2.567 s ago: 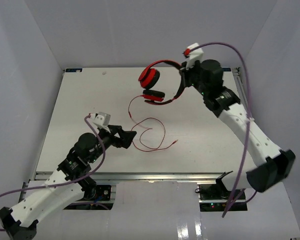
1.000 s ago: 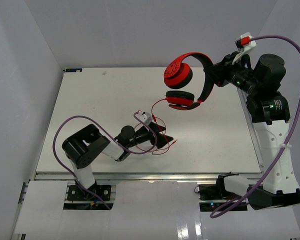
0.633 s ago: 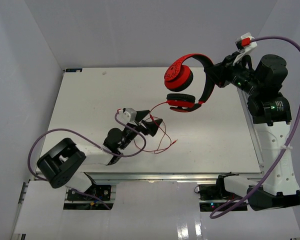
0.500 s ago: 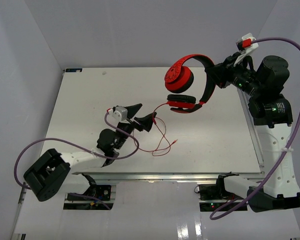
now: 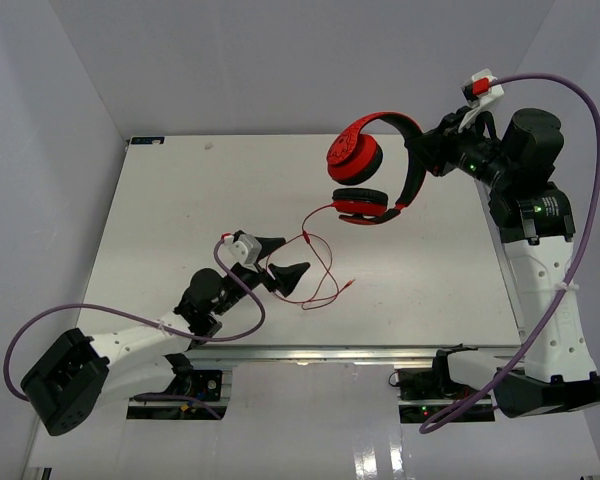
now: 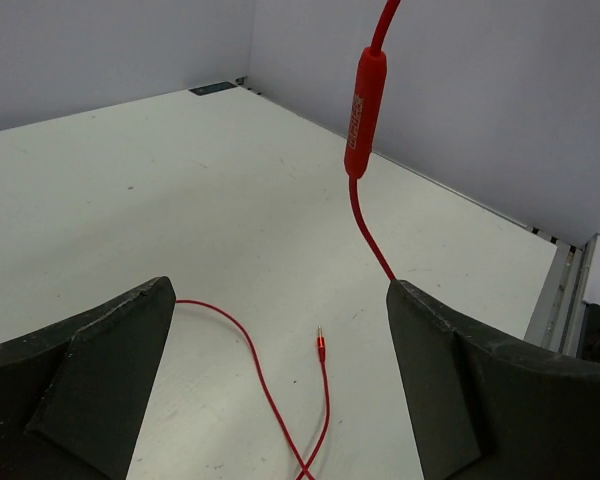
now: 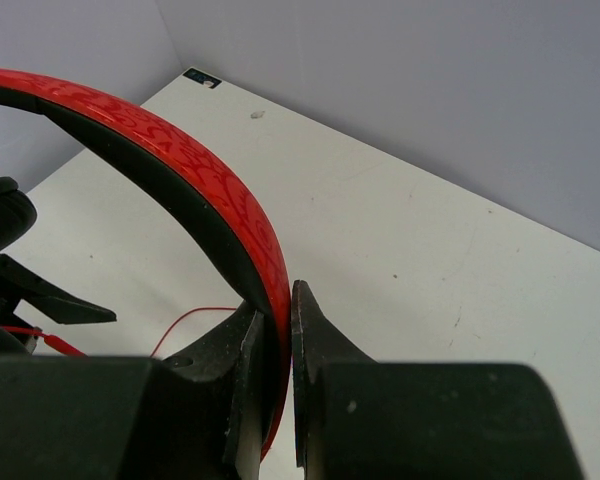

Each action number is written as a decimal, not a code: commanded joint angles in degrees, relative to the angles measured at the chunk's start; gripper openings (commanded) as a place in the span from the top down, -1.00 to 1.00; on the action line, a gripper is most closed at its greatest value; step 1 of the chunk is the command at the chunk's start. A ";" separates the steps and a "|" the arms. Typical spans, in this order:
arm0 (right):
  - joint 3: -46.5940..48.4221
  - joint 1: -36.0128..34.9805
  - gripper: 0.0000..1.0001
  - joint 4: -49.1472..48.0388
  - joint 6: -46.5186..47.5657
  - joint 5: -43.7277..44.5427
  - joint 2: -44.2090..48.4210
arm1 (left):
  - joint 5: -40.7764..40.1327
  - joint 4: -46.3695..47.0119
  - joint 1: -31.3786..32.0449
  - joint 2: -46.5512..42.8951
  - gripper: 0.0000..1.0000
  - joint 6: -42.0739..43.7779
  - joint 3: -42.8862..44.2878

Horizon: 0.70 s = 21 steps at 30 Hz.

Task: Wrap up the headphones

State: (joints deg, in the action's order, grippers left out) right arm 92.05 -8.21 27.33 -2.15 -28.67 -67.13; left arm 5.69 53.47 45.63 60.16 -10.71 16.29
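My right gripper (image 5: 427, 158) is shut on the headband of the red headphones (image 5: 365, 170) and holds them above the table's far right; in the right wrist view the band (image 7: 195, 190) passes between my jaws. The thin red cord (image 5: 315, 262) hangs from the lower ear cup, with its inline remote (image 6: 363, 110) in the air, and loops on the table to the plug (image 6: 320, 346), which also shows in the top view (image 5: 352, 284). My left gripper (image 5: 278, 257) is open and empty, well above the cord loop, with the cord beyond its fingers.
The white table (image 5: 170, 200) has walls on the left, back and right. Purple robot cables (image 5: 565, 200) arc round both arms. A metal rail (image 5: 360, 352) runs along the near edge.
My left arm has swung back and forth over the cord loop and now sits lower with the jaws open. The right arm has lifted the headphones up and right, then held still.
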 commanded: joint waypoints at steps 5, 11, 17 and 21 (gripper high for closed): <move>1.19 0.39 0.85 -4.28 -2.93 -1.63 -0.59 | 14.95 -2.69 0.13 0.76 -0.96 -0.15 2.49; 1.71 0.44 0.85 -4.59 -4.42 -2.31 -1.12 | 22.02 7.68 1.59 13.51 -0.96 -5.15 7.36; 2.26 0.39 0.85 -4.13 -4.52 -2.62 -0.72 | 22.70 23.32 2.54 26.30 -0.96 -11.16 10.25; 2.56 0.39 0.85 -4.21 -4.59 -1.98 -0.64 | 23.94 27.30 3.53 31.10 -0.78 -14.15 12.49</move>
State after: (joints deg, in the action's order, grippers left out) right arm 92.05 -7.99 27.07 -4.17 -29.84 -68.82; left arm 26.67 70.15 48.15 88.85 -20.34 26.02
